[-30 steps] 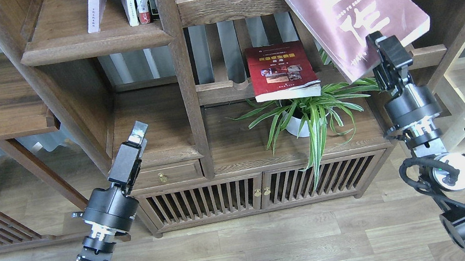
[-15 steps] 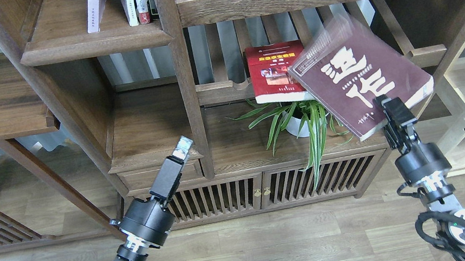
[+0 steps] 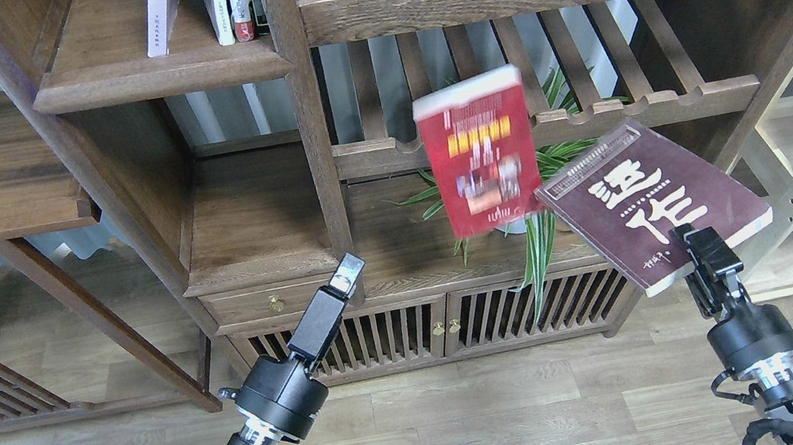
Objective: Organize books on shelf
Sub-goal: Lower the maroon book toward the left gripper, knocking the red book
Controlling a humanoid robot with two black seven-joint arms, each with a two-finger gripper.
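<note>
Right end effector [image 3: 702,260] is clamped on the large maroon paperback with white characters [image 3: 651,200] at frame right, blurred red paperback [image 3: 480,152] mid-frame looks airborne, left end effector [image 3: 348,272] state unreadable; next: lower it toward the floor in front of the lower cabinet.

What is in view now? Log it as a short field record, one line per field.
right tool: shut on the lower edge of the maroon book, which is held tilted, cover facing up
left tool: holds nothing; jaw state unclear
red book: blurred, in front of the slatted rack and the plant, touched by neither tool
lavender book: stands leaning on the shelf, upper left
still off the shelf: maroon book, red book
</note>
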